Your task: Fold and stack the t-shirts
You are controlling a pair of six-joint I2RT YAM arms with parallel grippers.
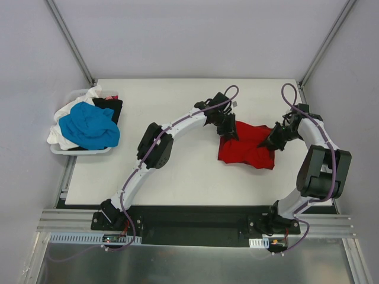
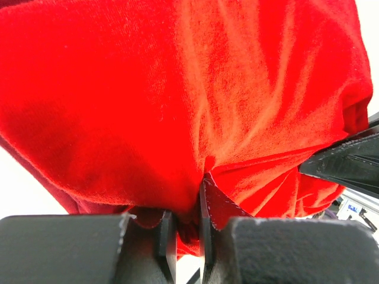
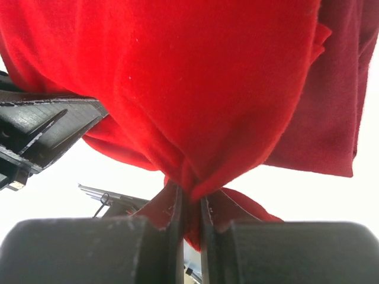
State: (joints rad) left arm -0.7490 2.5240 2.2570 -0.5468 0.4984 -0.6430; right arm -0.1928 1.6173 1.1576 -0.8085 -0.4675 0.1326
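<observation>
Top external: my left gripper (image 1: 228, 132) and right gripper (image 1: 274, 141) each hold one side of the red t-shirt (image 1: 247, 148), bunched between them over the table (image 1: 177, 177). Left wrist: the jaws pinch a red fold tight. Right wrist: same pinch, with cloth hanging just ahead. I think I'm mid-fold. Next, both edges must go over together.

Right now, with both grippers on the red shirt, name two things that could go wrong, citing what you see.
Slip: the left gripper and right gripper each pinch only a small pucker of the red t-shirt, so cloth may pull free under tension. Crooked fold: the shirt is bunched and creased between them, so its edges may land uneven.
</observation>
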